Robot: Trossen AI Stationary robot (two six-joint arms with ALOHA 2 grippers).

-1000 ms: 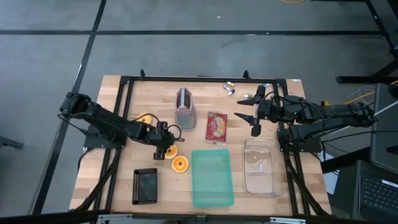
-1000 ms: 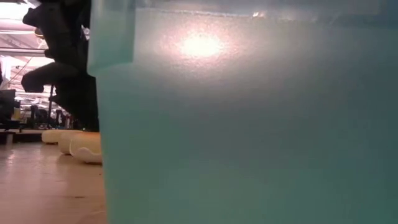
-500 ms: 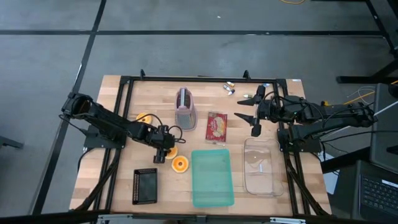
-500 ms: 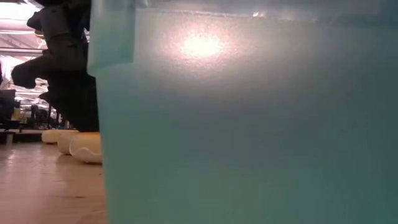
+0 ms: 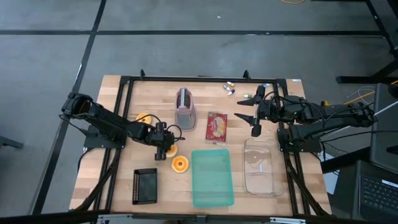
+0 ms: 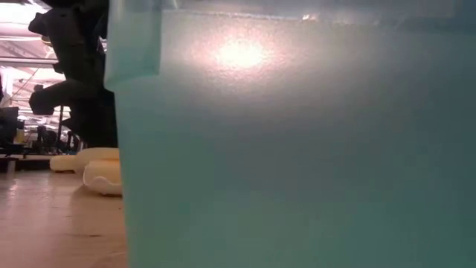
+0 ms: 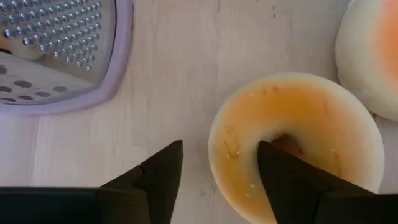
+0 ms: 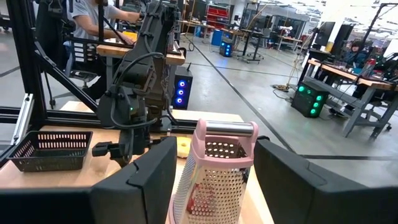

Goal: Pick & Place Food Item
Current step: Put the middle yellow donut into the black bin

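Three orange-glazed donuts lie flat on the wooden table: one [image 5: 144, 117] at the left, one [image 5: 180, 164] by the green tray [image 5: 212, 177], and one [image 7: 311, 118] under my left gripper [image 5: 165, 150]. That gripper [image 7: 219, 144] points steeply down and is open. One finger [image 7: 283, 174] stands over the donut's hole, and the other [image 7: 158, 177] stands outside the rim with bare wood showing between. My right gripper [image 5: 252, 115] is open, held level and high at the far right, with nothing in it. My left gripper straddles the near part of the donut's ring [image 7: 233, 149] from above. One finger is at the hole and the other outside the rim. The outer finger is clear of the rim. Whether the inner finger touches the donut I cannot tell.
A pink box grater [image 5: 185, 107] stands far of the donuts, with a red packet [image 5: 216, 126] to its right. A clear container [image 5: 261, 165] sits right of the tray and a black basket [image 5: 145, 185] near left. The tray's wall [image 6: 297, 149] fills the low view.
My left gripper has stayed over the same donut. In the low view its visible finger dipped toward the table and came back up. The other donuts, the tray and my right arm have kept still.
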